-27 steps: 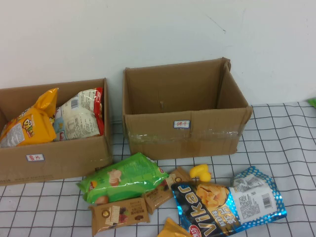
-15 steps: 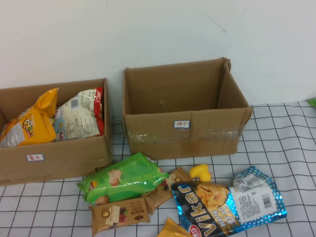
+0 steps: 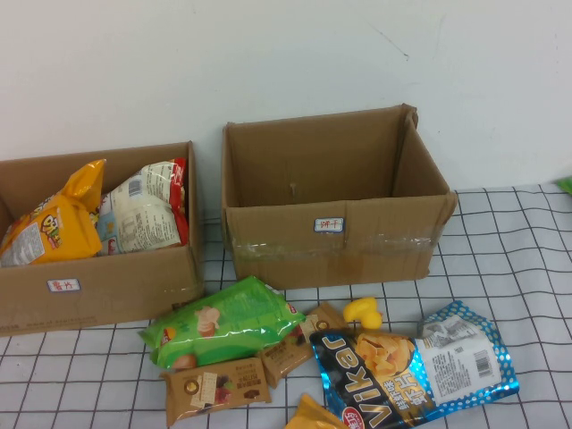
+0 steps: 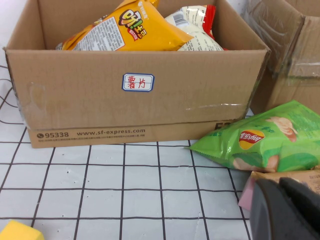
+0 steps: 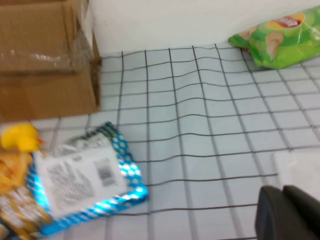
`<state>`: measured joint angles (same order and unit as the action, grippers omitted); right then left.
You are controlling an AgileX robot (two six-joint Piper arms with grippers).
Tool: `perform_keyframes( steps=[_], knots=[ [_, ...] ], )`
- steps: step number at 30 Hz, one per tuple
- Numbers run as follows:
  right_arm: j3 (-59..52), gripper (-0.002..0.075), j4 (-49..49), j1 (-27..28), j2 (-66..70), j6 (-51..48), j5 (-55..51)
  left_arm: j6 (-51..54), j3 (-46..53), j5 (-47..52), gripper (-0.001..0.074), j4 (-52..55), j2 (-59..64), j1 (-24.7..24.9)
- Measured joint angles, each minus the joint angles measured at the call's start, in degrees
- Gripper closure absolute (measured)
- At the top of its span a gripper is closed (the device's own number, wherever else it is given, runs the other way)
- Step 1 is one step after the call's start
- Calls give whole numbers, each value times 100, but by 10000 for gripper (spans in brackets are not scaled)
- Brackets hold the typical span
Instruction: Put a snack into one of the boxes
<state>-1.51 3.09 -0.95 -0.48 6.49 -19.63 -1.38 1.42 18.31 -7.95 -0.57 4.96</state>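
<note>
Two cardboard boxes stand at the back. The left box (image 3: 107, 281) holds a yellow bag (image 3: 49, 228) and a white-red bag (image 3: 143, 210). The right box (image 3: 335, 246) is empty. In front lie a green chips bag (image 3: 228, 322), a blue Vikar bag (image 3: 411, 366) and brown bars (image 3: 214, 389). Neither gripper shows in the high view. My left gripper (image 4: 278, 186) is shut and empty, high over the table beside the green bag (image 4: 270, 145) and a brown bar (image 4: 295, 177). My right gripper (image 5: 281, 192) is shut and empty, right of the blue bag (image 5: 80, 180).
A yellow toy duck (image 3: 364, 313) sits between the bars and the blue bag. An orange packet (image 3: 308, 416) lies at the front edge. A second green bag (image 5: 280, 42) lies far right by the wall. The table has a checked cloth (image 3: 500, 259).
</note>
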Motion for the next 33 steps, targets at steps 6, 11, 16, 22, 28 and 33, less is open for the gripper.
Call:
perform_keyframes(
  steps=[6, 11, 16, 22, 28, 33],
  knots=[
    [0, 727, -1694, 0, 0, 1429, -39, 0, 0, 0, 736, 0, 0, 0],
    [-10, 727, -3201, 0, 0, 2064, -102, 0, 0, 0, 736, 0, 0, 0],
    [-10, 727, -3284, 0, 0, 1772, -102, 0, 0, 12, 736, 0, 0, 0],
    [364, 727, -3578, 0, 0, -172, -549, 0, -10, 12, 736, 0, 0, 0],
    [1954, 727, -3587, -3, 756, -2633, -1441, 0, -10, 12, 736, 0, 0, 0],
    [3187, 727, -3555, -12, 2163, -4437, -2404, 0, -10, 12, 736, 0, 0, 0]
  ],
)
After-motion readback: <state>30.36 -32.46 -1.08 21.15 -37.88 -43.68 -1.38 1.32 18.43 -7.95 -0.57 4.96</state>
